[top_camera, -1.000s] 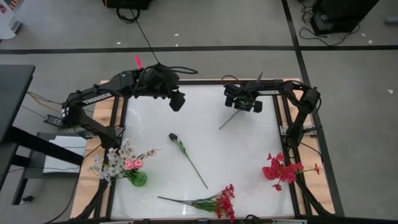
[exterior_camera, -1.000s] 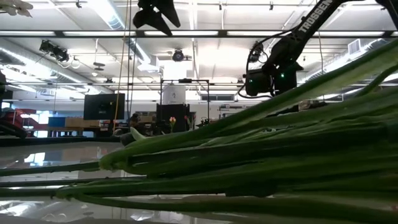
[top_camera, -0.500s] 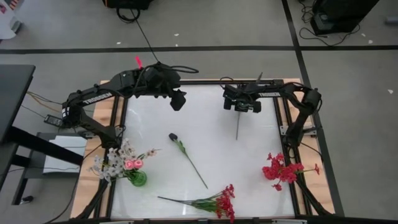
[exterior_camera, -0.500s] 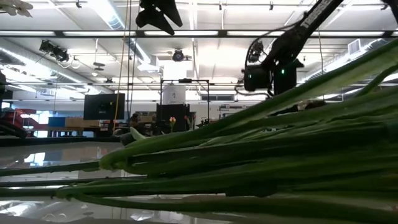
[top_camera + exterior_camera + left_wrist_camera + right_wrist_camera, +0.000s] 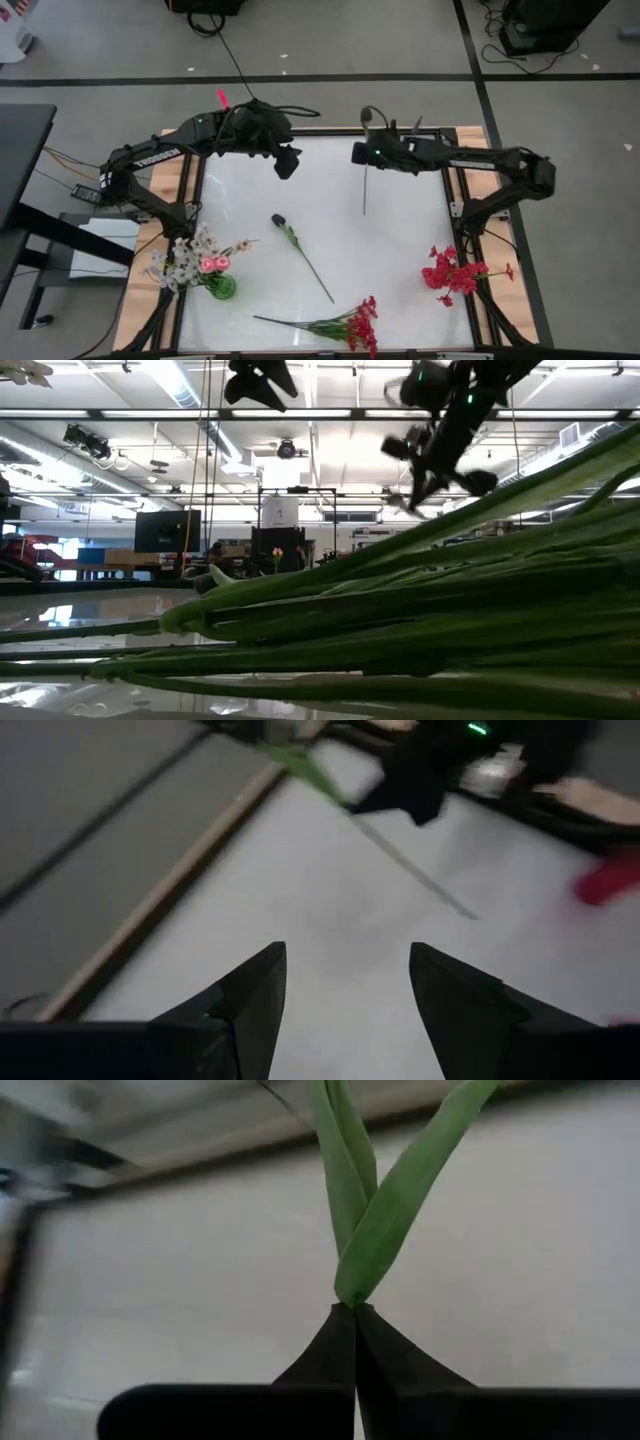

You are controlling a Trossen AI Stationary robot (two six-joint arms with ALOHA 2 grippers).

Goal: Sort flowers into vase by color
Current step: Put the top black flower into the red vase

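The right gripper (image 5: pixel 364 154) sits over the table's far edge in the high view, pinched tight on a leafy stem (image 5: pixel 365 190) that points toward the table's middle; the left gripper (image 5: pixel 286 163), fingers apart and empty, hovers near the far left; a dark-budded stem (image 5: pixel 303 256) lies mid-table, red sprays (image 5: pixel 345 325) at the near edge, more red blossoms (image 5: pixel 452 271) at right, white and pink flowers in the green vase (image 5: pixel 221 287). The low view shows green stems (image 5: pixel 420 620) filling the foreground. The left wrist view shows its spread fingers (image 5: pixel 255 995). The right wrist view shows closed fingertips (image 5: pixel 352 1342) clamping green leaves (image 5: pixel 385 1205)
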